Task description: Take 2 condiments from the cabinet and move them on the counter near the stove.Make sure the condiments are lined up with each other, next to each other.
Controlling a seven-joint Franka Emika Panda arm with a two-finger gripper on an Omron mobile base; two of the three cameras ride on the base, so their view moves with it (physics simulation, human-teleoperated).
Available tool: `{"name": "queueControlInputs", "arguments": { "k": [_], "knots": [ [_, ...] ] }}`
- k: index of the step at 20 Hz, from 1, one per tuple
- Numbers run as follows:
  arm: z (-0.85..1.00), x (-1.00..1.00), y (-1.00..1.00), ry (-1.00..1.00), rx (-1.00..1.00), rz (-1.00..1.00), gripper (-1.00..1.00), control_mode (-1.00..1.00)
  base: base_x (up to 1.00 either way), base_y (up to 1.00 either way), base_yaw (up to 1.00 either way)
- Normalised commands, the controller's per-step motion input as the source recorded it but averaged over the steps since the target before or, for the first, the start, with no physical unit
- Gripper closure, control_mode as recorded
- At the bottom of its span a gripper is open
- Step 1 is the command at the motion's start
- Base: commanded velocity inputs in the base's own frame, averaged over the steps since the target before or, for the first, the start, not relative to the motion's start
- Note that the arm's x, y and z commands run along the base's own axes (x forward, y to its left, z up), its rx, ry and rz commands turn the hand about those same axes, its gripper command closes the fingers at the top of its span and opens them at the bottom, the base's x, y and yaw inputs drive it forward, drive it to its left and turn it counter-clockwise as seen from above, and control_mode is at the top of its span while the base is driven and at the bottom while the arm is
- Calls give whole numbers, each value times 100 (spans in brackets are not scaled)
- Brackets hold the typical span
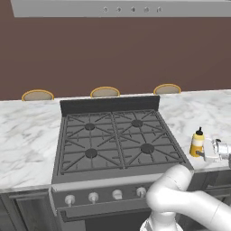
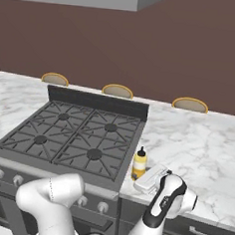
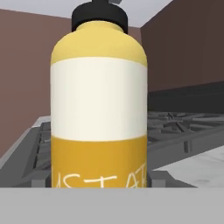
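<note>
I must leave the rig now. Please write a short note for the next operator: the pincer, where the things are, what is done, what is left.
Pincer: level at the yellow squeeze bottle; open or shut cannot be told.
Bottle: upright on the marble counter, just right of the stove, near the front edge.
Done: the first condiment is at the stove.
Left: confirm the pincer has let go, pull back, fetch the second condiment from the cabinet, and set it beside the bottle, in line.
</note>
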Motion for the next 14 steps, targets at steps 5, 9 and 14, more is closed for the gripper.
{"name": "queueControlInputs", "arguments": {
  "k": [5,9,14],
  "knots": [
    [-24,0,0,0,0,0,100,-100,0,0,0],
    [-25,0,0,0,0,0,-100,-100,0,0,0],
    [-13,0,0,0,1,0,-100,-100,0,0,0]
  ]
}}
